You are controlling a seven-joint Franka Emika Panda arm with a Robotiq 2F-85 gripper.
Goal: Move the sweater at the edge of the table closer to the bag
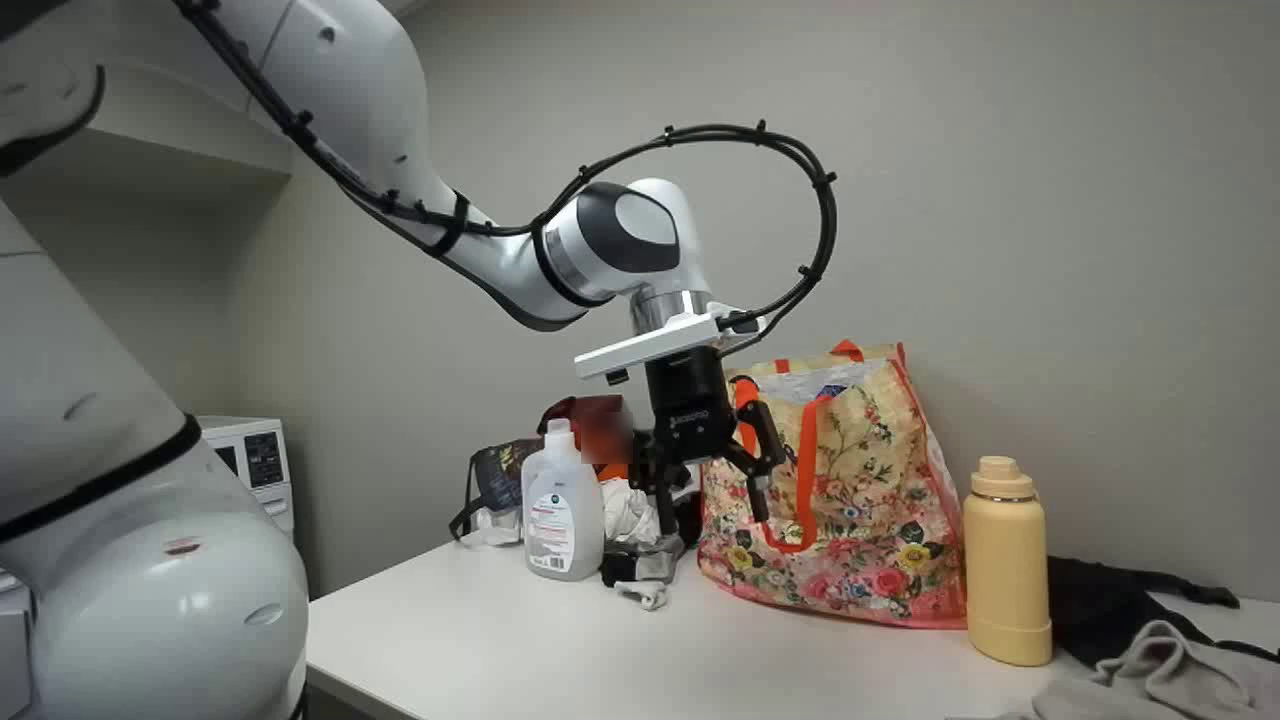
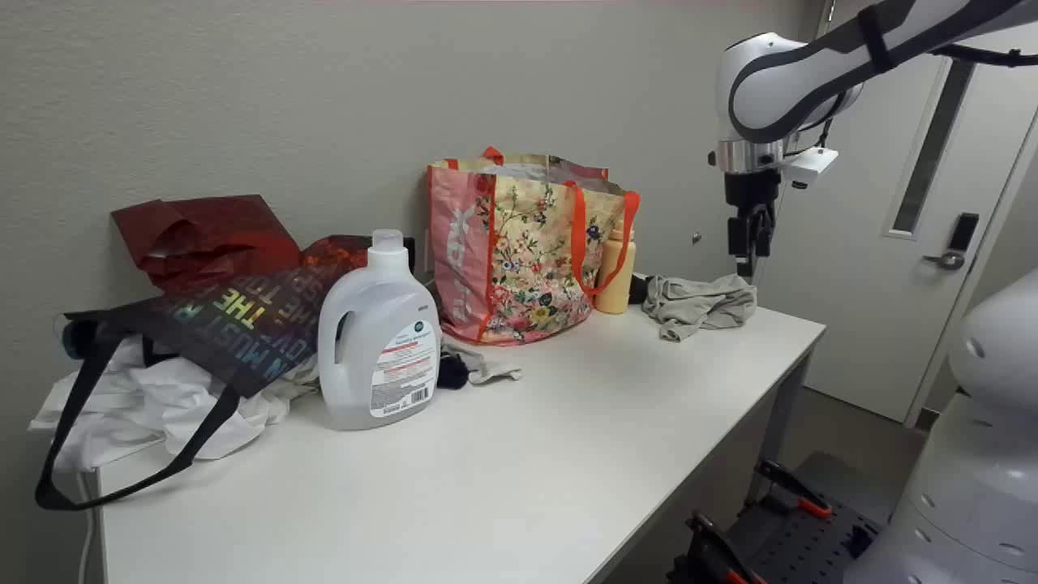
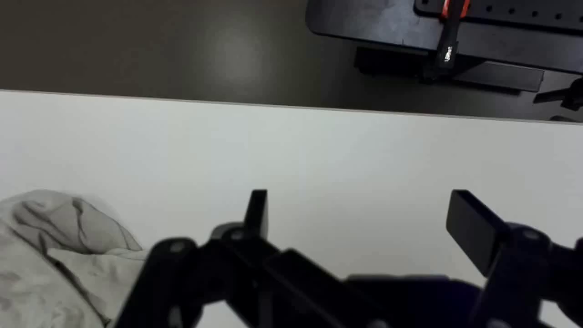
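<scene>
The sweater is a crumpled grey cloth at the table's end, in both exterior views [image 1: 1160,685] [image 2: 701,304]. In the wrist view the sweater [image 3: 59,278] lies at lower left, partly cut off and partly behind a finger. The floral bag with orange handles stands upright against the wall, in both exterior views [image 1: 850,530] [image 2: 531,268]. My gripper [image 1: 714,510] is open and empty, above the table. In an exterior view my gripper [image 2: 749,255] hangs higher than the sweater. In the wrist view the open fingers [image 3: 357,214] have only white tabletop between them, to the sweater's right.
A yellow bottle [image 1: 1008,570] stands between the bag and the sweater, with a black cloth [image 1: 1110,605] behind it. A detergent jug [image 2: 381,341] and piled clothes [image 2: 186,389] are on the bag's other side. The table edge [image 3: 273,105] faces a black cart [image 3: 378,23].
</scene>
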